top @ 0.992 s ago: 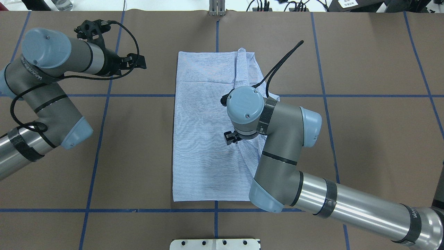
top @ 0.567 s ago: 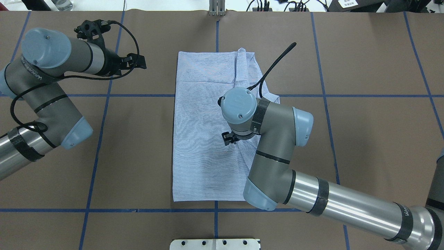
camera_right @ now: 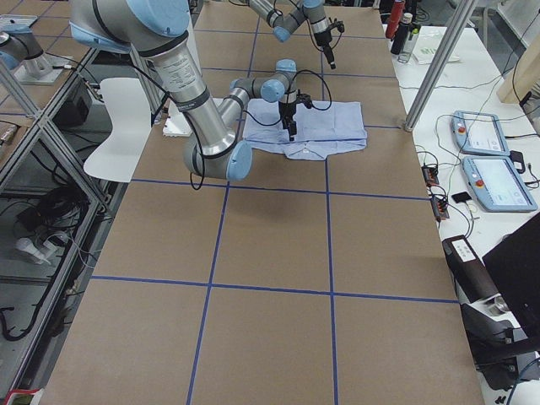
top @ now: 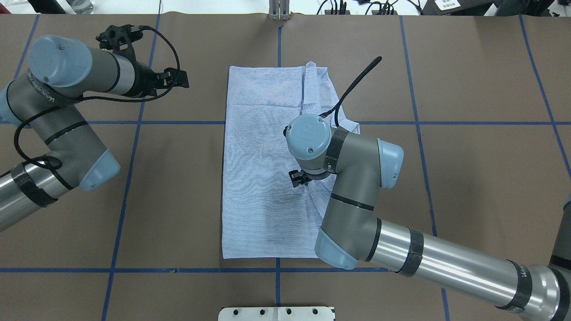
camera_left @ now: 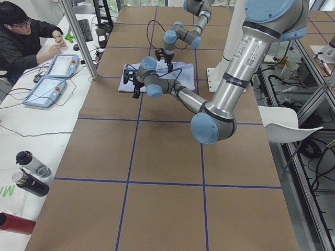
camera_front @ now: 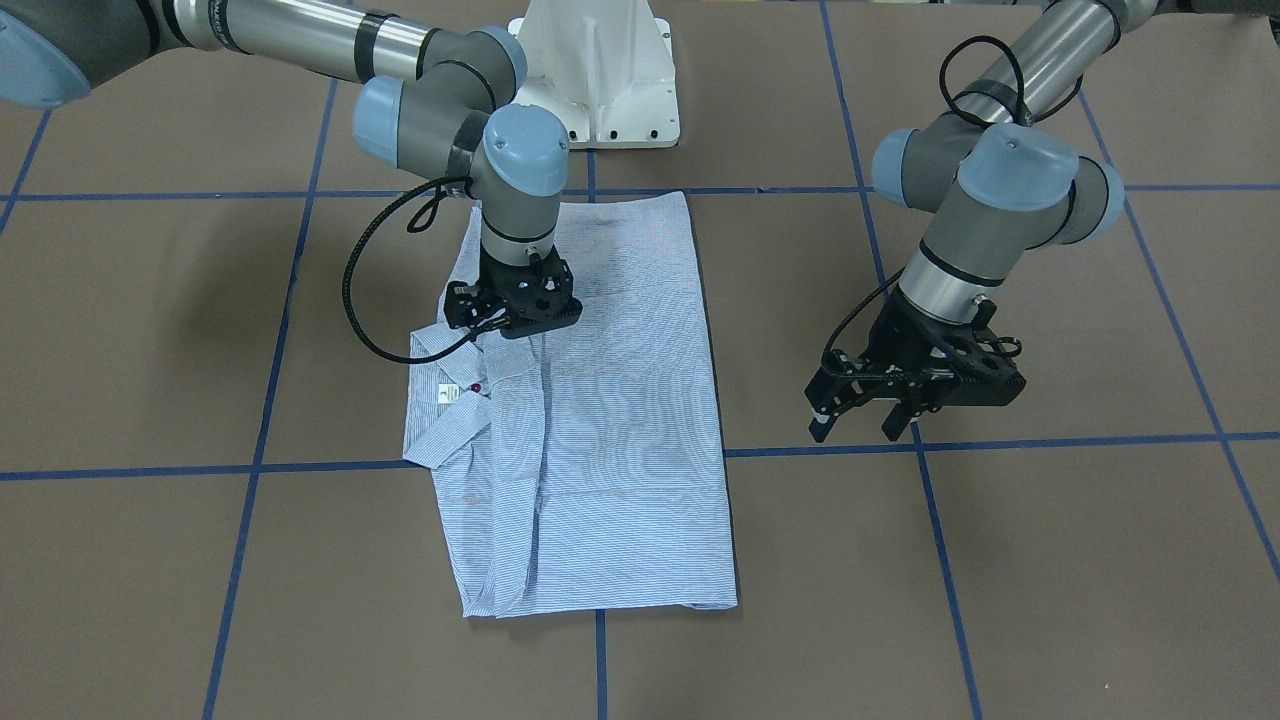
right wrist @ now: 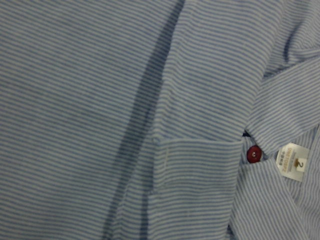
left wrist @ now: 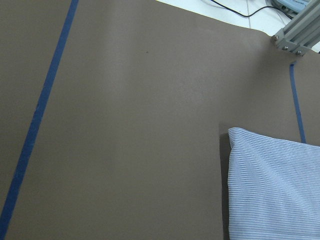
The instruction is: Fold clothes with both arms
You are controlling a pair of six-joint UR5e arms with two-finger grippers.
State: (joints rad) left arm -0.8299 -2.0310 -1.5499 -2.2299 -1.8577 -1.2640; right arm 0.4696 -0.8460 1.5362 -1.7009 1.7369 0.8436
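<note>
The striped light blue shirt (camera_front: 620, 400) lies folded lengthwise in a long rectangle at the table's centre (top: 258, 156), collar side toward the robot's right. My right gripper (camera_front: 512, 330) points straight down on the shirt just above the collar, and its fingertips are wide open just above the cloth, holding nothing. The right wrist view is filled by the shirt (right wrist: 100, 100), with a red button (right wrist: 254, 154) and a white neck label (right wrist: 292, 161). My left gripper (camera_front: 855, 430) hovers open and empty over bare table beside the shirt, whose corner (left wrist: 275, 190) shows in the left wrist view.
The white pedestal base (camera_front: 600, 70) stands behind the shirt. A metal post (top: 279, 13) sits at the table's far edge. A person sits at a side table with tablets (camera_left: 52, 78), and bottles (camera_left: 31, 172) lie near it. Blue tape lines grid the brown tabletop.
My right arm has lowered a little toward the shirt. The shirt's outline and the left arm look the same.
</note>
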